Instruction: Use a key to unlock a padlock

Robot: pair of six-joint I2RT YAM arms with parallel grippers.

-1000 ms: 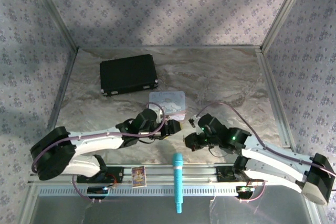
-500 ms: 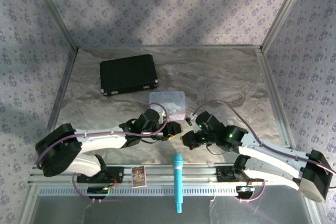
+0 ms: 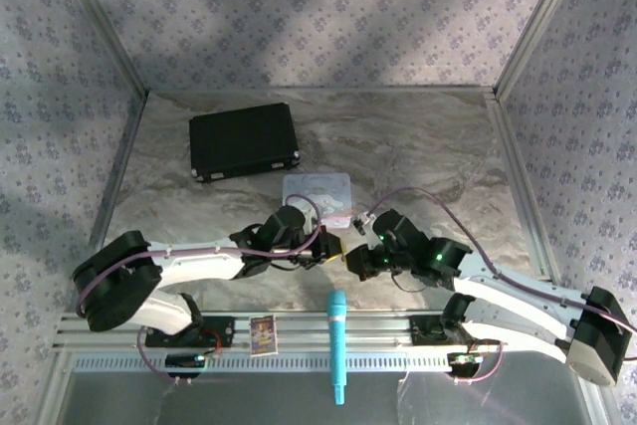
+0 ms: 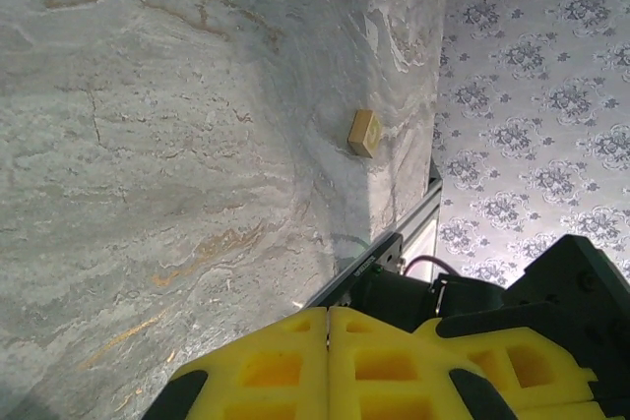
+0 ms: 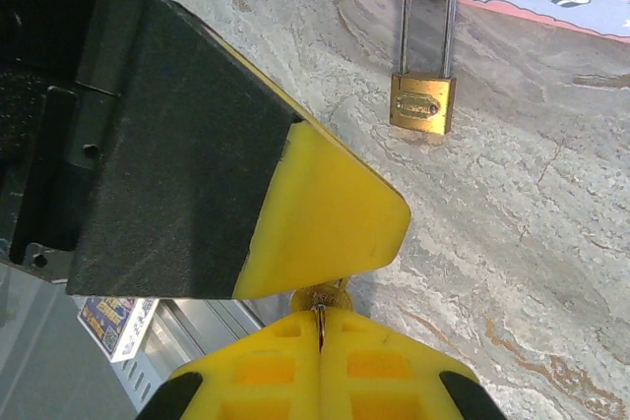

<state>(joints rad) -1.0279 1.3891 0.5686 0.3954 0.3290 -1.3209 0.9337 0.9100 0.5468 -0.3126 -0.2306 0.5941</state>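
Both grippers are seen clenched, the right gripper (image 5: 320, 320) on the key (image 5: 319, 298), the left gripper (image 4: 327, 314) now on it too; next, alignment with the keyway of the padlock (image 5: 422, 102) is judged to be called for.

Both arms fold inward, the closed left gripper (image 3: 333, 254) just beside the right gripper (image 3: 350, 264), which pinches the key (image 5: 320, 297).

We're looking down into a robot test booth, plainly a lab rig: floral-patterned walls (image 3: 318, 17) framed by aluminium posts (image 3: 528, 27), a marble-print table (image 3: 418, 146), and two white arms (image 3: 189, 264) bolted to a slotted metal rail (image 3: 299, 330) at its near edge.
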